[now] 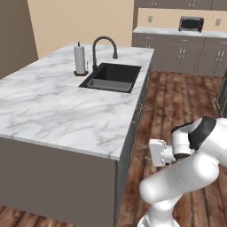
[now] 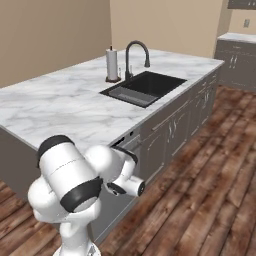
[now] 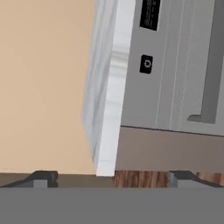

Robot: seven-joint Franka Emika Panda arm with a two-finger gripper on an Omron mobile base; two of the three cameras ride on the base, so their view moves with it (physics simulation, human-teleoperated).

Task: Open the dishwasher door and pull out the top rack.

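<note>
The dishwasher door (image 3: 175, 87) is a grey panel under the marble counter edge (image 3: 111, 87), and it stands shut. It carries a black display (image 3: 149, 15), a round button (image 3: 146, 64) and a long bar handle (image 3: 210, 78). In the right base view the dishwasher door (image 2: 127, 150) sits at the island's near end, just behind my arm. My gripper (image 3: 113, 178) is open with nothing between its fingertips (image 3: 43, 177), and it is a short way off the panel. The gripper (image 1: 153, 153) hangs beside the island's side, below counter height. The top rack is hidden behind the shut door.
The marble island top (image 1: 53, 106) holds a black sink (image 1: 113, 77), a dark faucet (image 1: 104, 44) and a paper towel roll (image 1: 80, 60). Grey handled cabinet doors (image 2: 175, 130) run along the island's side. Wooden floor (image 2: 210, 190) lies open to the right.
</note>
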